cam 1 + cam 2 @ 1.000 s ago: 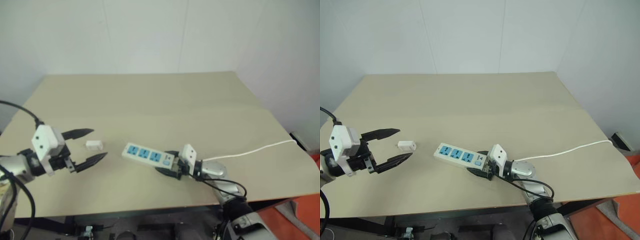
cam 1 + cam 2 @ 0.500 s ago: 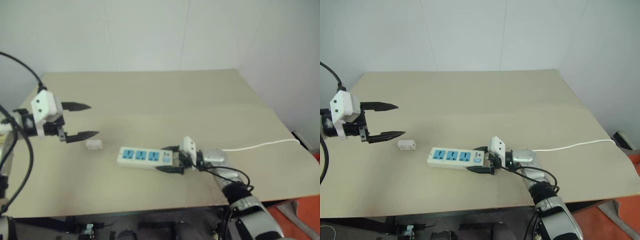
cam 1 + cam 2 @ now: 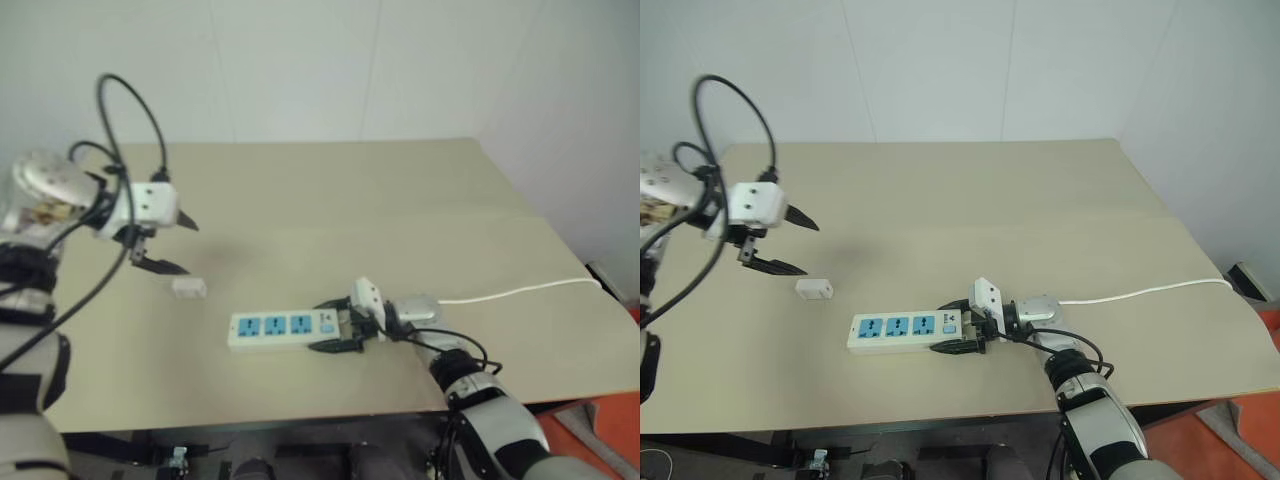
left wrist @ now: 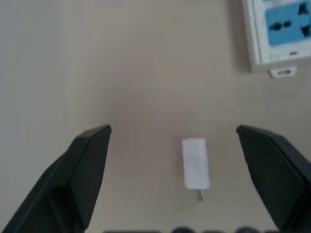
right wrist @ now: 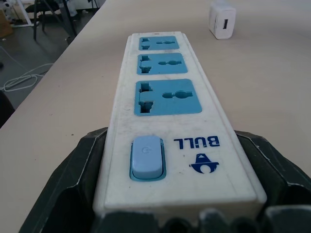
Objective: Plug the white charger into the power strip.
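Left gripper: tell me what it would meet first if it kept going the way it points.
Most likely the white charger, which lies on the table between the open fingers of the left gripper in its wrist view. Depth is unclear, so it might touch the tabletop beside the charger instead.

Illumination is even, diffuse and bright across the table [image 3: 1040, 190], with no glare spots, and the power strip [image 3: 902, 330] casts only a faint, soft-edged shadow along its far side. The left gripper [image 3: 170, 243] and its looping cable [image 3: 128, 110] show motion blur in both head views, while the right gripper [image 3: 958, 325] is sharp. In the left wrist view the charger [image 4: 195, 162] appears slightly soft with a thin shadow; in the right wrist view the strip's near end is crisp and the background defocused.
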Tool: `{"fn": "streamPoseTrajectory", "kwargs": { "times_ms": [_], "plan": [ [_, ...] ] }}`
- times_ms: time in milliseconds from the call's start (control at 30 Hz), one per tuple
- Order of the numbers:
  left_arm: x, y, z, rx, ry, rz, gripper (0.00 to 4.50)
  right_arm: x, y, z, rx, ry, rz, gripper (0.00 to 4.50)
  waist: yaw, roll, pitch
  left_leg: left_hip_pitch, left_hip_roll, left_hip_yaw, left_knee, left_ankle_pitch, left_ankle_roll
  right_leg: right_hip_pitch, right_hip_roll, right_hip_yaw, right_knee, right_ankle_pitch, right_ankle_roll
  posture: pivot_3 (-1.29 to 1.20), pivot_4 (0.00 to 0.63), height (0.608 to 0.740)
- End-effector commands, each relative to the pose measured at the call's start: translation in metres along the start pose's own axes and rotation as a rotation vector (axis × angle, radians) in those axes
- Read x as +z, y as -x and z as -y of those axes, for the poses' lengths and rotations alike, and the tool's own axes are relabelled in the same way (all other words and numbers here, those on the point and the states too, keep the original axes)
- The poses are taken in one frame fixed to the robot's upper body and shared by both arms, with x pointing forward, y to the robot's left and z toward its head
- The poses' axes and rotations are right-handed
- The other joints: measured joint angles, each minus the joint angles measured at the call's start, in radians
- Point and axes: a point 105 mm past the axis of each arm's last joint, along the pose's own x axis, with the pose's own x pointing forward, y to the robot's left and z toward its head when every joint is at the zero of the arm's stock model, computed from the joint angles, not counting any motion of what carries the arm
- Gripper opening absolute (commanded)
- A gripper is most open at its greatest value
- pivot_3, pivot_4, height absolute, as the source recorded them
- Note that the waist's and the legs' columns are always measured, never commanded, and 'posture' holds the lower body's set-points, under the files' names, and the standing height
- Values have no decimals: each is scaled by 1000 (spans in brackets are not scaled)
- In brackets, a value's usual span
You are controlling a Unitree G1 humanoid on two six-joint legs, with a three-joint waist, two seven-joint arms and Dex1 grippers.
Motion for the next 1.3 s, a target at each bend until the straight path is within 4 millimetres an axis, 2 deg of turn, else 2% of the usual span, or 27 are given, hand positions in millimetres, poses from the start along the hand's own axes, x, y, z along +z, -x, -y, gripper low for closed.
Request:
{"fn": "streamPoseTrajectory", "kwargs": {
  "times_ms": [33,200,500,867,1300],
  "plan": [
    [1,0,-10,-48,-34,-113,4500,5,-6,-2,48,33,1,3420,-2,0,0,0,0,0,0,0,0,0,0,0,0,-1,2,0,150,740],
    [8,-19,-17,-147,-23,-225,4500,6,-8,-1,48,36,-1,3420,-4,0,0,0,0,0,0,0,0,-1,0,1,1,-2,3,0,150,740],
    [1,-49,-4,-302,-57,-363,4500,6,-8,1,17,37,-2,3420,-7,0,0,-3,0,0,0,0,0,-7,1,2,7,-2,3,0,150,740],
    [-17,-69,-1,-269,-2,-474,4500,4,-8,-2,0,31,9,3420,-8,0,0,-3,0,-1,1,0,0,-7,1,2,8,-2,3,0,150,740],
    [-31,-88,9,-263,41,-522,4500,4,-8,-4,-8,22,15,3420,-7,0,0,-3,0,-1,1,0,0,-7,1,2,8,0,1,0,150,740]
  ]
}}
